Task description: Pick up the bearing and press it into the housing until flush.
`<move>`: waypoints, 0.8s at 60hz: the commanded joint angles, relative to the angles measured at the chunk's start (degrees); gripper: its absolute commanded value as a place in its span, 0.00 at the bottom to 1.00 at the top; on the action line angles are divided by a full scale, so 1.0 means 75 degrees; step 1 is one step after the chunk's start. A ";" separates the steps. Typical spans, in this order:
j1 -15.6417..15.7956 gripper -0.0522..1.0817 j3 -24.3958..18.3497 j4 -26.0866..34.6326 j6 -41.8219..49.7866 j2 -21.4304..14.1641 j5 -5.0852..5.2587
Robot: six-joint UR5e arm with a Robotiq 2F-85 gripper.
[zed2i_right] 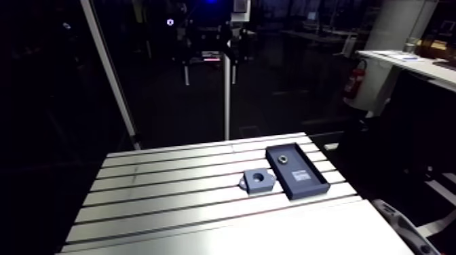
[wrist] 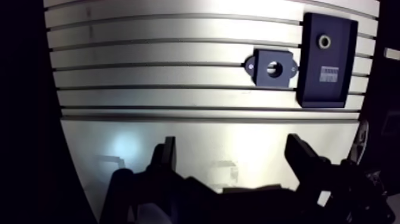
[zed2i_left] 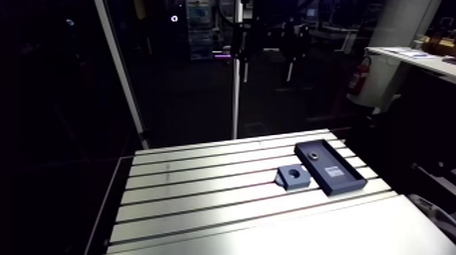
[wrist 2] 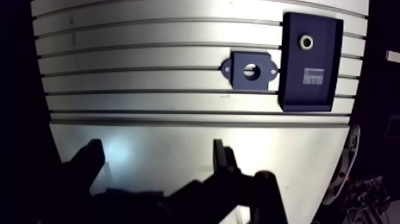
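Well ahead of the released, empty fingers [wrist: 168,156], the bearing [wrist: 324,41] sits in its tray [wrist: 343,65] (beside the housing [wrist: 284,77]) on the counter [wrist: 149,55].

The gripper [wrist: 231,140] is black all over, a matte sort of black that takes almost no shine. Its two fingers [wrist: 300,156] are flat, thick bars with squared-off tips. The right one looks broader and blockier than the left, which shows as a narrow blade. Toward its base each runs into an angular linkage with blunt knuckles, and these meet in a dark, stepped body with faceted edges. It is too dark there to pick out screws or markings.
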 commanded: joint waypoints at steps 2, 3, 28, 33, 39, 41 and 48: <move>-0.0411 0.05 -0.0062 -0.0320 -0.0613 0.0196 0.0010; -0.0411 0.05 -0.0062 -0.0320 -0.0613 0.0196 0.0010; -0.0835 0.06 -0.0151 -0.1204 -0.1463 0.0958 -0.0345; -0.0839 0.06 -0.0158 -0.1385 -0.1678 0.1088 -0.0590; -0.0837 0.06 -0.0136 -0.1579 -0.1809 0.1212 -0.0816; -0.0847 0.06 -0.0136 -0.1648 -0.1812 0.1245 -0.0832; -0.0923 0.06 0.0006 -0.1907 -0.1914 0.1298 -0.0824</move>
